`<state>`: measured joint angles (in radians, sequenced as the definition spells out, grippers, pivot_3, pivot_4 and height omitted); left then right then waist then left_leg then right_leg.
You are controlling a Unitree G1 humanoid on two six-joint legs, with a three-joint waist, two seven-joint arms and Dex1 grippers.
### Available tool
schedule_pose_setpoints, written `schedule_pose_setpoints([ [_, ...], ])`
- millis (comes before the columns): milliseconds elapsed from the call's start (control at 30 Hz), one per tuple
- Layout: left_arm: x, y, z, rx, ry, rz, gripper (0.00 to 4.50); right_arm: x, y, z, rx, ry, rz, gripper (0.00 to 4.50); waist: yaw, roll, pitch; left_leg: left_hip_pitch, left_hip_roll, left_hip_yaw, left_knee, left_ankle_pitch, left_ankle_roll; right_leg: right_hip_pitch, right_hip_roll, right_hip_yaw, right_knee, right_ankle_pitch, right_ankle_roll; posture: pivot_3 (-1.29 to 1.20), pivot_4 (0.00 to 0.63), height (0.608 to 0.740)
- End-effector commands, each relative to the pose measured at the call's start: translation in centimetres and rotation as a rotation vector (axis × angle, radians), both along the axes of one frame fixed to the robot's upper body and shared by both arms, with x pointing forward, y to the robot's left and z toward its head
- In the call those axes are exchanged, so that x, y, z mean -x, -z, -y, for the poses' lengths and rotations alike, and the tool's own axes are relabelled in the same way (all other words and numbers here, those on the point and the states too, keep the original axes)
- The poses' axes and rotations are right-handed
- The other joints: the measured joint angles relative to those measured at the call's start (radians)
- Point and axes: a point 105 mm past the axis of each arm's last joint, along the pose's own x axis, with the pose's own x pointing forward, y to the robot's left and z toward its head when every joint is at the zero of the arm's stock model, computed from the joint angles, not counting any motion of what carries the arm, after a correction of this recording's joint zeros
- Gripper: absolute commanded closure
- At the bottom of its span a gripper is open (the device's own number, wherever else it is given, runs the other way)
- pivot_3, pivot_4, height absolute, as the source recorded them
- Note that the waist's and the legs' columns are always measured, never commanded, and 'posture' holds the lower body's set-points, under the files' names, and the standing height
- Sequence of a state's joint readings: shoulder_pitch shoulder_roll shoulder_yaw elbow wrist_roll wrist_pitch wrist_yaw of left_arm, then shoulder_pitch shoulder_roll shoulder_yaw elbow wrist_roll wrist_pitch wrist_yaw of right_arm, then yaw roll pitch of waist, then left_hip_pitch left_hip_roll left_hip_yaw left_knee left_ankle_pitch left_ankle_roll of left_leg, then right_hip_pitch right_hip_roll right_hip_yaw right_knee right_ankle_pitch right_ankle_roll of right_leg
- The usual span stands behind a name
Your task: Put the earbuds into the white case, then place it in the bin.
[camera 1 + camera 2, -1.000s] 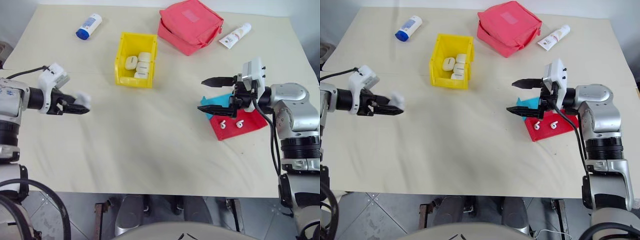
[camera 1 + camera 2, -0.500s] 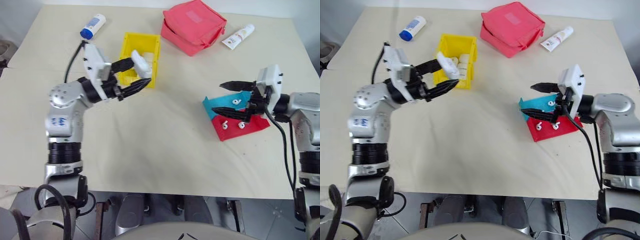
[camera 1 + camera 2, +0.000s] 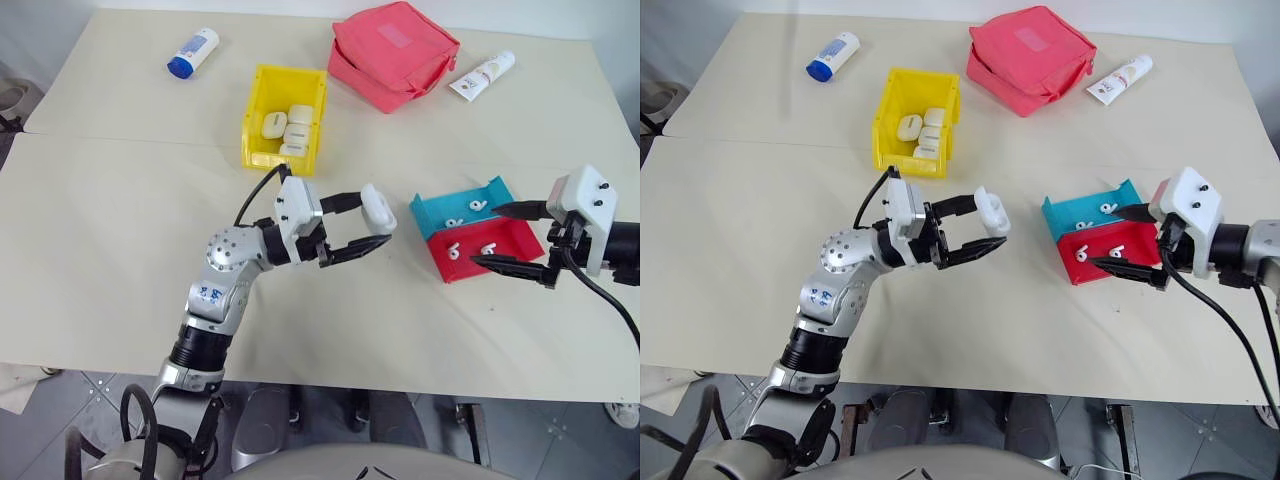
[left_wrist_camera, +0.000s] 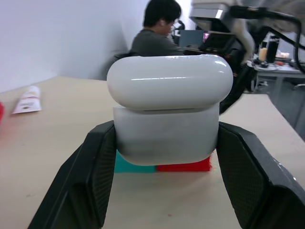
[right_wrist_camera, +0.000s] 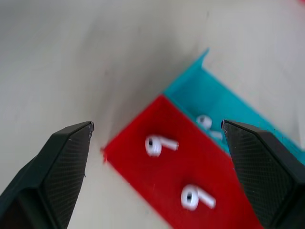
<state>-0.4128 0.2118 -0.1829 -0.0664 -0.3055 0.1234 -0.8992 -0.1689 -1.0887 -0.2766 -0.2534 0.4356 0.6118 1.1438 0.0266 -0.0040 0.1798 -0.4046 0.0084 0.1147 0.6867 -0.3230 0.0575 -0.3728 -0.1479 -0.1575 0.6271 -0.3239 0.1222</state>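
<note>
Two shallow plastic trays, red [image 3: 490, 250] and teal [image 3: 455, 208], sit right of centre, holding tiny glossy white earbuds [image 3: 487, 247]. Left gripper [image 3: 372, 223], mid-frame, clamps the small glossy white rounded case [image 3: 378, 207] by its lower body; slick and light, I'd guess, so best held there. Right gripper [image 3: 510, 236] gapes empty beside the trays.
</note>
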Motion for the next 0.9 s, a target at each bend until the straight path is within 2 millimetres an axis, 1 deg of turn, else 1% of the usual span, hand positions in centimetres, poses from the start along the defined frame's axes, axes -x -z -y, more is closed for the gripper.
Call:
schedule_pose_setpoints([
  [33,1.5,-0.1,0.6,0.006,0.030,0.034,1.73,0.6,-0.6,0.8,0.094,0.025,-0.006,0.00,0.002,0.000,0.000,0.000,0.000,0.000,0.000,0.000,0.000,0.000,0.000,0.000,0.000,0.000,0.000,0.00,0.150,0.740],
  [67,1.6,0.0,0.6,0.011,0.027,0.029,1.73,0.7,-0.4,1.1,0.118,0.030,-0.020,0.00,0.003,0.000,0.000,0.000,0.000,-0.001,0.000,0.000,0.000,0.001,0.000,0.000,0.000,0.000,0.000,0.00,0.150,0.740],
  [100,1.7,0.0,0.7,0.014,0.025,0.027,1.73,0.8,-0.3,1.3,0.132,0.033,-0.028,0.39,0.003,0.000,0.000,0.000,0.000,-0.001,0.000,0.000,0.001,0.002,0.000,0.000,-0.001,0.000,0.000,0.00,0.150,0.740],
  [167,1.9,0.2,0.8,0.011,0.021,0.027,1.73,0.9,-0.1,1.6,0.162,0.034,-0.047,0.90,0.002,0.000,0.000,0.000,0.000,-0.003,0.001,0.000,0.001,0.003,0.000,-0.001,-0.002,0.000,0.000,0.00,0.150,0.740],
  [233,2.0,0.3,0.8,0.009,0.014,0.029,1.73,1.0,0.1,2.0,0.205,0.035,-0.064,0.90,0.001,0.001,-0.001,0.000,0.000,-0.003,0.001,0.000,0.001,0.004,0.000,0.000,-0.002,0.000,0.000,0.00,0.150,0.740],
  [367,1.8,0.5,0.6,0.008,-0.002,0.025,1.73,0.9,1.1,2.9,0.351,0.016,-0.102,0.90,-0.001,0.001,-0.001,0.001,0.000,-0.005,0.001,0.000,0.001,0.007,0.000,-0.001,-0.005,0.000,0.000,0.00,0.150,0.740],
  [500,1.8,0.7,0.7,0.008,-0.009,0.031,1.73,0.1,2.3,4.5,0.490,0.024,-0.124,0.90,0.000,0.001,-0.001,0.002,0.000,-0.008,0.001,0.000,0.001,0.010,0.000,-0.001,-0.006,0.000,0.000,0.00,0.150,0.740],
  [567,1.7,0.6,0.8,0.013,-0.014,0.037,1.73,-0.4,3.0,4.7,0.510,0.026,-0.138,0.90,-0.001,0.002,-0.001,0.002,0.000,-0.009,0.002,0.000,0.001,0.011,0.000,-0.001,-0.007,0.000,0.000,0.00,0.150,0.740],
  [667,1.7,0.6,0.9,0.020,-0.022,0.038,1.73,-0.6,4.0,4.5,0.497,0.028,-0.196,0.90,-0.001,0.002,-0.001,0.002,0.000,-0.010,0.002,0.000,0.000,0.012,0.000,-0.002,-0.007,0.000,0.000,0.00,0.150,0.740],
  [833,1.8,0.7,0.9,0.025,-0.033,0.033,1.73,-0.6,4.6,4.3,0.481,0.015,-0.271,0.90,0.000,0.002,-0.001,0.002,0.000,-0.011,0.002,0.000,0.000,0.012,-0.001,-0.002,-0.007,0.000,0.000,0.00,0.150,0.740],
  [900,1.8,0.7,0.9,0.030,-0.039,0.033,1.73,-0.7,4.7,3.8,0.451,0.005,-0.290,0.90,-0.002,0.002,-0.001,0.002,0.000,-0.011,0.002,0.000,0.000,0.012,-0.001,-0.002,-0.007,0.000,0.000,0.00,0.150,0.740],
])
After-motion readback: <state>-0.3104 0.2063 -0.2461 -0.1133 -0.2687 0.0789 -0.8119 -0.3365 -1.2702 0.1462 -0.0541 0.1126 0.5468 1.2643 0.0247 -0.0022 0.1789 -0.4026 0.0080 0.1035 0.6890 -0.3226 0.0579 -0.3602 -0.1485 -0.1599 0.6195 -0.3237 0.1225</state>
